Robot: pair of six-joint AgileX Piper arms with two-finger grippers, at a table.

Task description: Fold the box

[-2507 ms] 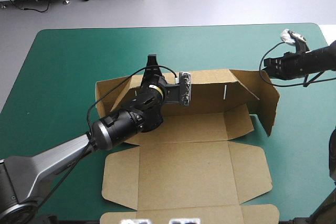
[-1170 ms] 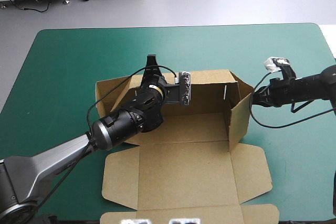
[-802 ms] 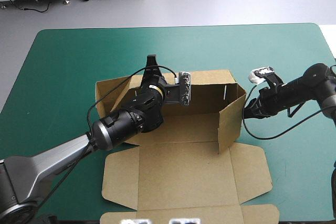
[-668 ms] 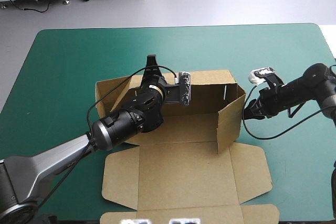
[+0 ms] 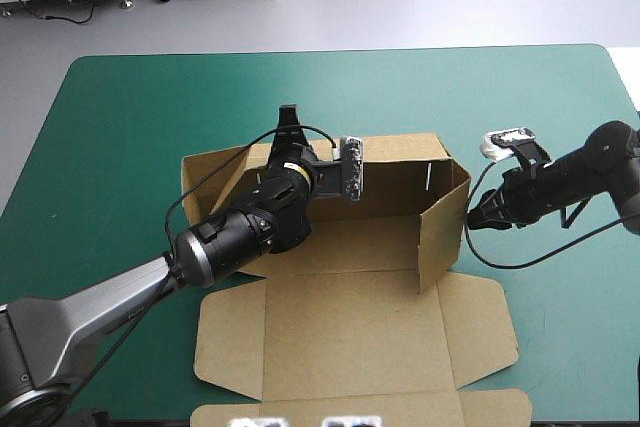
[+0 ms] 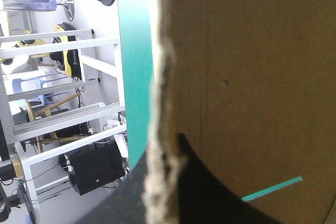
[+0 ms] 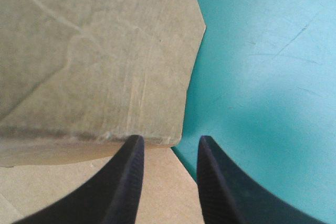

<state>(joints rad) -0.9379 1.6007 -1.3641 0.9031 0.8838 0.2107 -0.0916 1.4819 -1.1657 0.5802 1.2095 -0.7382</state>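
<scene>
Teal-green cover [image 5: 130, 127] lay over the table, and the brown box [image 5: 360, 247] sat near its middle, half built.

The left gripper [image 6: 157, 156] was clamped on the box's raised back wall [image 5: 400, 152], one black finger on each side of the rough top edge. In the high view only its tip [image 5: 290, 115] showed past that wall. Board filled the larger part of the left wrist view, blocking whatever lay ahead, save for a strip of cover and the room beside it and a thin slot [image 6: 272, 188] cut through the board. The left arm also hid the left part of the box floor from above. Beyond it, the left-end flap [image 5: 215, 167] leaned outward.

The right gripper [image 7: 169, 139] had its fingers [image 7: 128, 177] a narrow gap apart, holding nothing. They pointed at the lower corner of the right side wall [image 7: 94, 51], which stood upright and angled in across the box's end [image 5: 445, 232]. The tips seemed to be against its outer face, though contact could not be confirmed. Flat board lay under the fingers, with bare cover to the outer side.

Toward the near edge the lid [image 5: 350, 337] lay flat, its flaps spread out.
</scene>
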